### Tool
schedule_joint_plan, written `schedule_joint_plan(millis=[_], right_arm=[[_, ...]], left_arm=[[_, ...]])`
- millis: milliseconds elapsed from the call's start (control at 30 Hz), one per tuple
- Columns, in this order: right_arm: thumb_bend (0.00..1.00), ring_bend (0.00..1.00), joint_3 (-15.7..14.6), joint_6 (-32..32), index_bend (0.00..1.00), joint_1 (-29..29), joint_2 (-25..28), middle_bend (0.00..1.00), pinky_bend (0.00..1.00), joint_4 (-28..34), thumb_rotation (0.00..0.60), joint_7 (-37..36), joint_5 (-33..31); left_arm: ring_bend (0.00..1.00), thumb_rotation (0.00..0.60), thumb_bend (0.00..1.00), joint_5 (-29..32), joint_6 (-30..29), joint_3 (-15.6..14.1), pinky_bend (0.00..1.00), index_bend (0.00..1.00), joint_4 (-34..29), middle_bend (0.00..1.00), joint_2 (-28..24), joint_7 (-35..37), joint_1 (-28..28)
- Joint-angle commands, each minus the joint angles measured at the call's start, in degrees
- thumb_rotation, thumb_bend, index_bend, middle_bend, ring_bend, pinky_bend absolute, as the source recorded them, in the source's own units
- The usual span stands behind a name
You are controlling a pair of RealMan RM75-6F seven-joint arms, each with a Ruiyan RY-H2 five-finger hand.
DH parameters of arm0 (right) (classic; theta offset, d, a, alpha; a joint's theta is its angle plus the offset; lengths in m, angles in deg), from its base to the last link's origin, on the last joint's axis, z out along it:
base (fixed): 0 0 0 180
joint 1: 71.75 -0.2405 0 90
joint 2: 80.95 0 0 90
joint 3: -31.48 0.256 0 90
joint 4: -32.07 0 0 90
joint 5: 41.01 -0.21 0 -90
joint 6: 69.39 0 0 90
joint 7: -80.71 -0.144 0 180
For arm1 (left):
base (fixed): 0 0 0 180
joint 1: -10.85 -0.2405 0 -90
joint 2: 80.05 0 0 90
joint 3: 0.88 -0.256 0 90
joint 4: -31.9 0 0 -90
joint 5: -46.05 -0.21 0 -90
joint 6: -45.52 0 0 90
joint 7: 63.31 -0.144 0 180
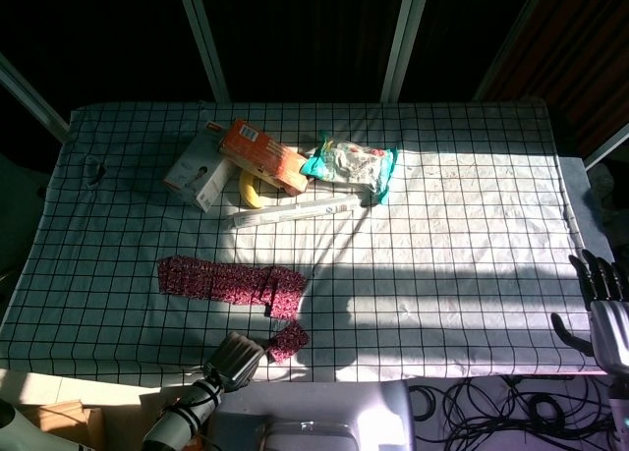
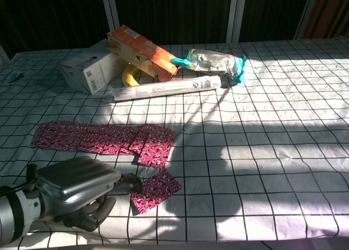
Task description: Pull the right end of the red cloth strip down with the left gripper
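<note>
The red patterned cloth strip (image 1: 221, 278) (image 2: 92, 138) lies flat on the left half of the checked tablecloth. Its right end (image 1: 288, 341) (image 2: 155, 188) is bent down toward the front edge, with a fold where it turns. My left hand (image 1: 236, 358) (image 2: 73, 188) sits low at the table's front, just left of that end, and its fingertips (image 2: 132, 181) touch the end's left corner. My right hand (image 1: 604, 309) hovers off the table's front right corner with its fingers apart, holding nothing.
At the back left stand a white carton (image 1: 197, 171), an orange box (image 1: 263, 154) leaning on it, a banana (image 1: 252, 191), a long white tube box (image 1: 295, 210) and a teal-edged snack bag (image 1: 352, 166). The table's front edge (image 1: 393, 372) runs just below my left hand.
</note>
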Motion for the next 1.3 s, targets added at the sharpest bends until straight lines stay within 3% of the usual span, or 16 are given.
schedule_joint_plan(millis=[33, 233, 633, 1067, 1300], right_arm=[[0.26, 0.0, -0.03, 0.06, 0.0, -0.02, -0.05, 0.0, 0.03, 0.04, 0.6, 0.12, 0.06], [0.26, 0.0, -0.02, -0.04, 0.0, 0.09, -0.04, 0.0, 0.03, 0.12, 0.6, 0.11, 0.14], [0.26, 0.0, 0.25, -0.17, 0.0, 0.27, 0.26, 0.0, 0.03, -0.03, 0.6, -0.73, -0.08], [0.26, 0.0, 0.44, -0.36, 0.0, 0.54, 0.45, 0.0, 0.03, -0.08, 0.6, -1.14, -0.39], [0.26, 0.0, 0.63, -0.46, 0.0, 0.69, 0.56, 0.0, 0.03, -0.2, 0.6, -1.55, -0.68]], left_arm=[[1.0, 0.6, 0.9, -2.37, -0.76, 0.42, 1.0, 0.22, -0.39, 1.0, -0.62, 2.19, -0.84], [1.0, 0.6, 0.91, -6.14, -1.05, 2.78, 1.0, 0.16, 1.25, 1.0, -0.93, 7.51, -2.01], [1.0, 0.6, 0.96, 2.21, 4.73, 8.55, 1.0, 0.04, 8.25, 1.0, 2.35, 8.98, 0.82], [1.0, 0.6, 1.0, 10.62, 6.28, 9.59, 1.0, 0.1, 11.55, 1.0, 4.8, 3.28, 4.63], [1.0, 0.6, 1.0, 11.34, 6.22, 9.35, 1.0, 0.12, 11.16, 1.0, 5.15, 2.9, 5.58]])
